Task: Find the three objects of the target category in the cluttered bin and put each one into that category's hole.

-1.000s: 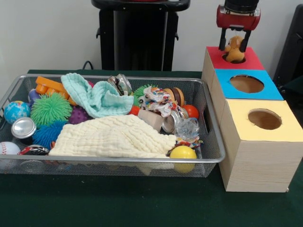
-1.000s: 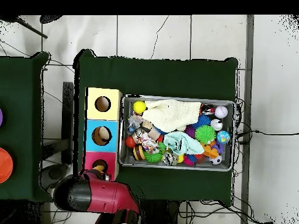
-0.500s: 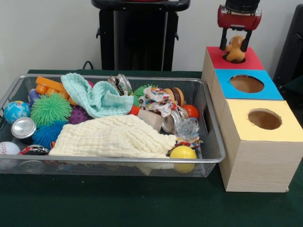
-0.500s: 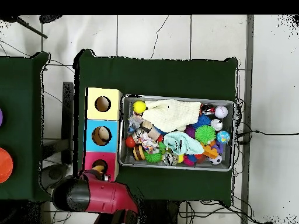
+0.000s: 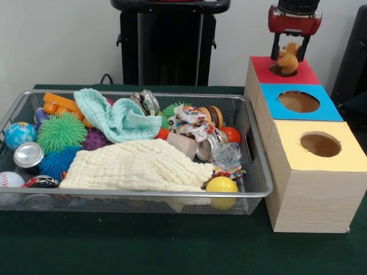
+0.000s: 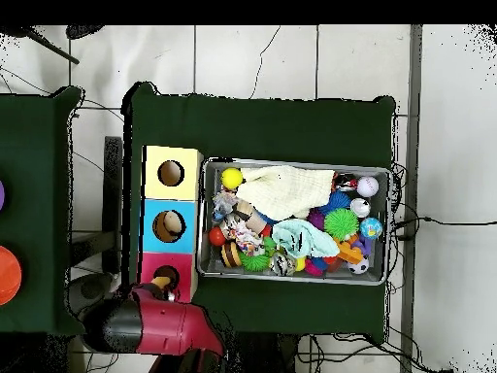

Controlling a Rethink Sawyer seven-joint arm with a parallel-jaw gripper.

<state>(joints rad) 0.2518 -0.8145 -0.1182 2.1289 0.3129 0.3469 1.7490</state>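
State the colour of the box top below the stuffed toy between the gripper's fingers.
Red, with the stuffed toy between the open fingers resting in its hole; clearest in the front view.

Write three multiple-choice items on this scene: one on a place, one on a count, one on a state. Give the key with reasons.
1. Over which hole does the gripper hang?
A. red
B. blue
C. yellow

2. How many holes does the wooden box show on top?
A. two
B. three
C. four

3. What state is the gripper in?
A. open with nothing between its fingers
B. shut on a can
C. open around the plush toy

Key:
1. A: it sits above the red hole.
2. B: one red, one blue, one yellow.
3. C: its black fingers flank the toy, whose base rests in the hole.
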